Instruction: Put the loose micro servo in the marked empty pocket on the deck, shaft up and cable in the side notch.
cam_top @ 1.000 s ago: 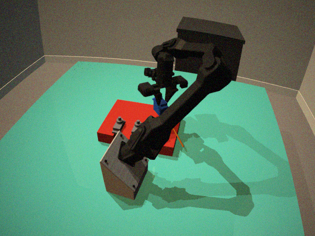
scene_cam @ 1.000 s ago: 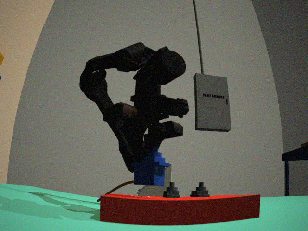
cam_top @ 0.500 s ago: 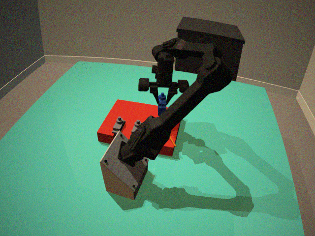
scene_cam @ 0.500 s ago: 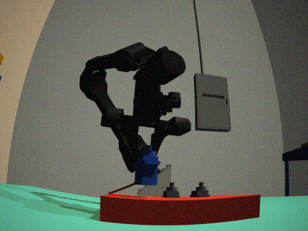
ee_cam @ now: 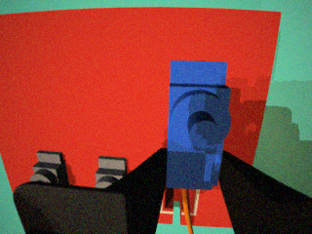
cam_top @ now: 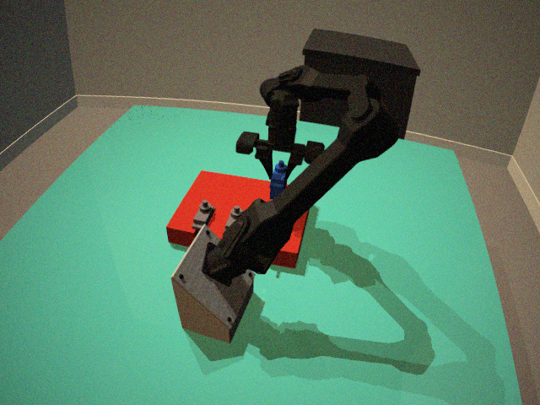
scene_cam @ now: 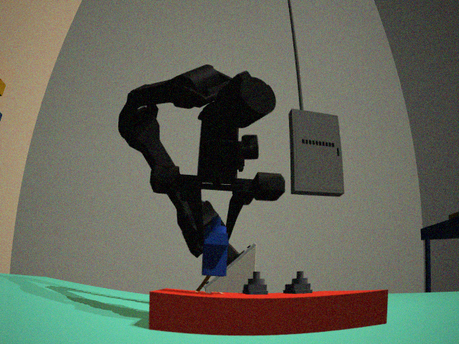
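- Gripping the blue servo (scene_cam: 214, 248): the gripper (scene_cam: 216, 226) is clamped on its body, one dark finger (ee_cam: 146, 190) on each side in the wrist view.
- Servo hangs above the red deck (scene_cam: 267, 311), not touching it; in the exterior view there's a visible gap between its bottom face and the deck top.
- Servo sits roughly upright, slightly tilted in the exterior view; round shaft hub (ee_cam: 205, 124) faces the wrist camera.
- Orange cable (ee_cam: 186, 214) trails from the servo's underside down toward the deck; its end reaches the deck near the left part of the top edge in the exterior view.
- White-outlined pocket (ee_cam: 179, 207) shows at the bottom centre of the wrist frame, just below the servo and mostly hidden by it and the fingers.
- Two grey servos (ee_cam: 80, 168) already sit in the deck, lower left of the wrist frame; in the exterior view they stand right of the blue one.
- Arm base is on a grey wedge block (cam_top: 209, 288), close to the deck's near edge in the top view.
- Deck lies on the green mat (cam_top: 87, 261).
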Robot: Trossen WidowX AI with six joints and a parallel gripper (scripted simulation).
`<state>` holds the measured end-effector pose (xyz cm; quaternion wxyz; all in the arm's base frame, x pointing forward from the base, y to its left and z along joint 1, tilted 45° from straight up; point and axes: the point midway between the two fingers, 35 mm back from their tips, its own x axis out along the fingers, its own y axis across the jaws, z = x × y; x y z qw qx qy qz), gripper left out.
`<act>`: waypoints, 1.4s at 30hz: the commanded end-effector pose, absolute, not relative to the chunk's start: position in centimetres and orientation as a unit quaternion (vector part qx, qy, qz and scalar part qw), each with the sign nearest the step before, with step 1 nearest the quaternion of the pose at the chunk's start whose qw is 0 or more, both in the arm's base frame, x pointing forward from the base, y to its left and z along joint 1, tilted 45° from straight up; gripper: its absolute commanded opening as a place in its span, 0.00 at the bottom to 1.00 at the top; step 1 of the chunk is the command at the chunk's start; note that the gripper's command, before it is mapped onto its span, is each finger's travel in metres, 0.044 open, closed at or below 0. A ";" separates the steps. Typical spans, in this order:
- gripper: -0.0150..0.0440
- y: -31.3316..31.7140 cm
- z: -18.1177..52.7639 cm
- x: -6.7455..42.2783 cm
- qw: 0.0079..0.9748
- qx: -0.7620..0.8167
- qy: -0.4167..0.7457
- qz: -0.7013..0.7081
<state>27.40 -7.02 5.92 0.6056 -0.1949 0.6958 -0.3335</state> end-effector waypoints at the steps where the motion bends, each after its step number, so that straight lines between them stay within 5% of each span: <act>1: 0.25 -6.6 6.0 26.1 0.606 -0.196 0.695 -0.334; 20: 0.25 -4.5 6.3 17.5 0.605 -0.195 0.695 -0.335; 42: 0.25 -5.8 4.9 16.9 0.605 -0.194 0.695 -0.336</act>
